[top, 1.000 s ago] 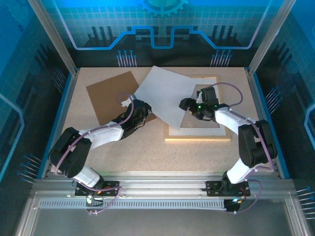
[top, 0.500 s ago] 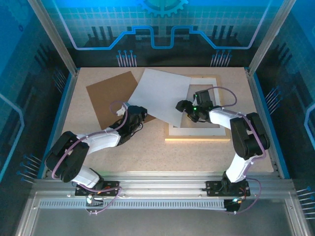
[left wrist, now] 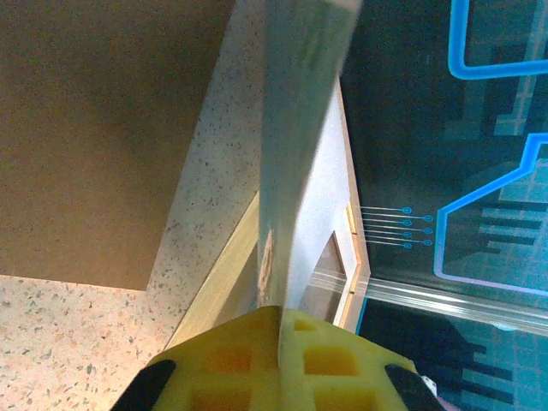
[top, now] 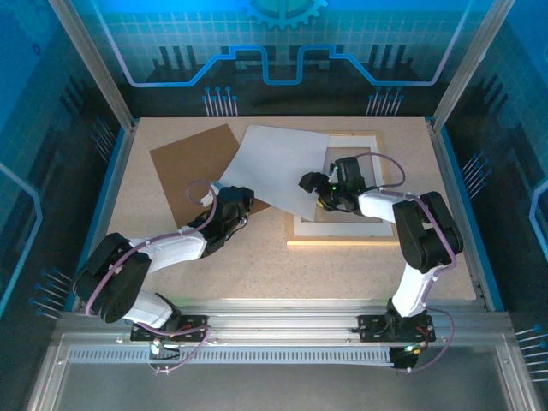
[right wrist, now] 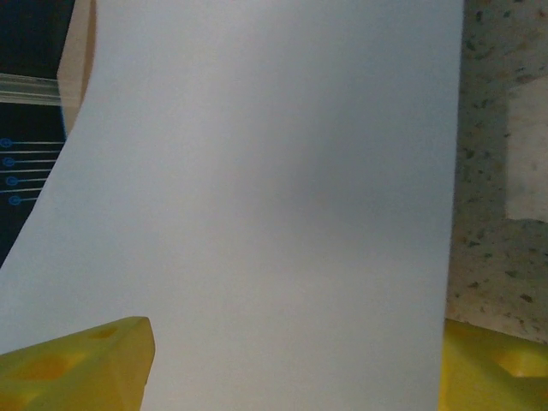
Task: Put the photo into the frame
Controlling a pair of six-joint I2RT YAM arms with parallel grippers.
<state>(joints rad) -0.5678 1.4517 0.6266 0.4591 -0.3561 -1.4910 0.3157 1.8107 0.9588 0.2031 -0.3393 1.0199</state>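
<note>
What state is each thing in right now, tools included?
photo: lifted off the table, blank side up, partly over the frame
left tool: shut on the photo's near corner
right tool: open at the photo's edge
frame: flat on the table, mat inside, no photo in
mat: lying in the frame
backing board: flat on the table, outside the frame

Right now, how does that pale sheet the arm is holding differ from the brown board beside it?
The photo shows a plain pale side upward; the brown board is dull brown. The left gripper pinches the photo at its near edge, holding it at a slant, while the brown board lies flat on the table. The photo reaches over the frame; the brown board does not. Both are thin rectangles of similar size.
</note>
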